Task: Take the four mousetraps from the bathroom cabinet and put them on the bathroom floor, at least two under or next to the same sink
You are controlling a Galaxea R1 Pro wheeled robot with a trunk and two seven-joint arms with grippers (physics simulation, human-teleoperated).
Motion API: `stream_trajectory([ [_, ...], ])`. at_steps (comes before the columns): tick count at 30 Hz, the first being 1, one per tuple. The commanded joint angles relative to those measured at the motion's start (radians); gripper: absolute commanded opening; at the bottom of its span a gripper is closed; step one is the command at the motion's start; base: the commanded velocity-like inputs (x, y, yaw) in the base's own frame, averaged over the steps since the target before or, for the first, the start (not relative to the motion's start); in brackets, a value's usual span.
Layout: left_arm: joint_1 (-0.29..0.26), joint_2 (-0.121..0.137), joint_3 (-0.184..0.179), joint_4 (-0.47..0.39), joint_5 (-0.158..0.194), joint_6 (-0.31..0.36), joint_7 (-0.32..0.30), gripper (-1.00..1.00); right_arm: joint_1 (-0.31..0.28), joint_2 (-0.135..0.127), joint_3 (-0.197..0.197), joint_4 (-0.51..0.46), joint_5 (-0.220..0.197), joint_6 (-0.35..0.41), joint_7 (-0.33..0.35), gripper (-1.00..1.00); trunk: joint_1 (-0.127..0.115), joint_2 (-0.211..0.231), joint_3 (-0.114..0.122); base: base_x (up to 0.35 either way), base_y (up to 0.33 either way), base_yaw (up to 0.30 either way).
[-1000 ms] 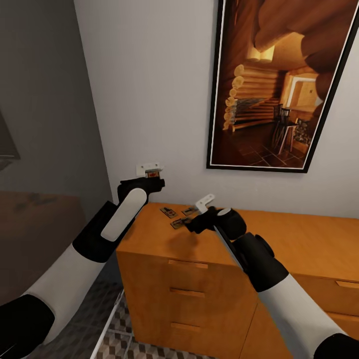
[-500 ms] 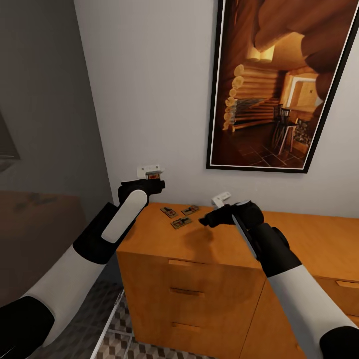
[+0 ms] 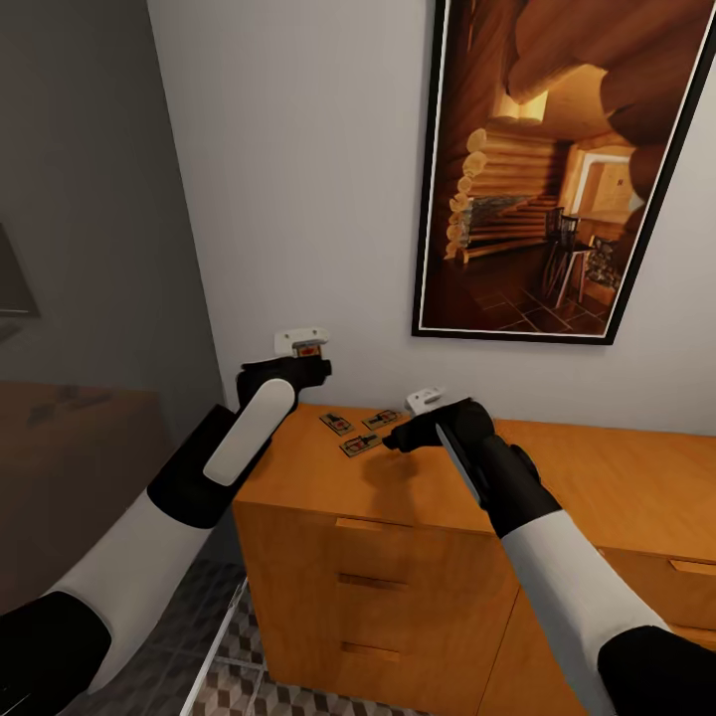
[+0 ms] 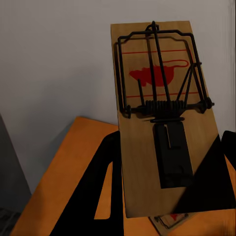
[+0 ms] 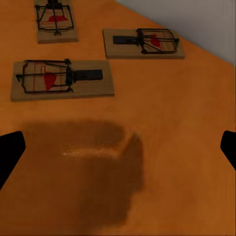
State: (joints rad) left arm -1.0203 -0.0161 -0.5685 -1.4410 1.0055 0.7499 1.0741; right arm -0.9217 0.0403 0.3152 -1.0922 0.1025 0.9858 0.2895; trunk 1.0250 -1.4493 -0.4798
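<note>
My left gripper (image 3: 298, 344) is raised beside the cabinet's left end and is shut on one mousetrap (image 3: 308, 350). The left wrist view shows that mousetrap (image 4: 162, 113) close up, a pale wooden plate with a black wire spring and a red mouse print. Three more mousetraps (image 3: 336, 424) (image 3: 379, 420) (image 3: 360, 445) lie on the orange-brown cabinet (image 3: 597, 487) near its back left corner. My right gripper (image 3: 394, 438) hovers just right of them, open and holding nothing. In the right wrist view the three traps (image 5: 55, 22) (image 5: 142, 43) (image 5: 61, 79) lie ahead of the open fingers (image 5: 10, 152).
A large framed picture (image 3: 557, 169) hangs on the white wall above the cabinet. Cube-patterned floor tiles (image 3: 234, 686) show at the lower left, below the drawers with bar handles (image 3: 373, 585). A dark grey wall stands to the left.
My right gripper swung out to the right and has come back left toward the three traps. The left arm has barely moved, still holding its trap.
</note>
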Motion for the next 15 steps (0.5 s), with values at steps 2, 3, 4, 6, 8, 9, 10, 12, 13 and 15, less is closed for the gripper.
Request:
stream_trajectory([
  [2,-0.001,-0.005,-0.001,-0.002,0.005,0.006,0.011,-1.0,-0.004,0.02,0.001,0.012,0.014,0.003,0.007,1.0,0.0,-0.001,-0.001,0.0,0.0,0.0],
  [3,-0.001,-0.008,-0.001,-0.002,0.005,0.006,0.011,-1.0,-0.009,0.026,0.001,0.017,0.013,0.002,0.007,1.0,0.0,-0.001,-0.001,0.0,0.0,0.0],
  [4,-0.001,-0.01,-0.001,-0.002,0.005,0.006,0.01,-1.0,-0.013,0.032,0.001,0.023,0.013,0.002,0.008,1.0,0.0,-0.001,-0.001,0.0,0.0,0.0],
  [6,-0.001,-0.012,0.0,-0.002,0.005,0.006,0.01,-1.0,-0.023,0.042,0.002,0.039,0.012,0.002,0.008,1.0,0.0,-0.001,-0.001,0.0,0.0,0.0],
  [8,-0.001,-0.012,0.001,-0.002,0.005,0.006,0.01,-1.0,-0.036,0.05,0.002,0.062,0.009,0.001,0.009,1.0,0.0,-0.001,-0.001,0.0,0.0,0.0],
  [9,-0.001,-0.013,0.001,-0.002,0.005,0.006,0.01,-1.0,-0.046,0.055,0.002,0.078,0.009,0.001,0.009,1.0,0.0,-0.001,-0.001,0.0,0.0,0.0],
  [10,-0.001,-0.013,0.001,-0.002,0.005,0.006,0.01,-1.0,-0.051,0.057,0.002,0.087,0.009,0.001,0.009,1.0,0.0,-0.001,-0.001,0.0,0.0,0.0],
  [12,-0.001,-0.013,0.001,-0.002,0.006,0.006,0.01,-1.0,-0.077,0.068,0.002,0.128,0.008,0.0,0.009,1.0,0.0,-0.001,-0.001,0.0,0.0,0.0],
  [13,-0.001,-0.013,0.001,-0.002,0.006,0.006,0.01,-1.0,-0.092,0.072,0.002,0.149,0.008,0.0,0.009,1.0,0.0,-0.001,-0.001,0.0,0.0,0.0],
  [15,-0.001,-0.014,0.001,-0.003,0.006,0.006,0.01,-1.0,-0.12,0.077,0.002,0.192,0.008,-0.007,0.009,1.0,0.0,-0.001,-0.001,0.0,0.0,0.0],
])
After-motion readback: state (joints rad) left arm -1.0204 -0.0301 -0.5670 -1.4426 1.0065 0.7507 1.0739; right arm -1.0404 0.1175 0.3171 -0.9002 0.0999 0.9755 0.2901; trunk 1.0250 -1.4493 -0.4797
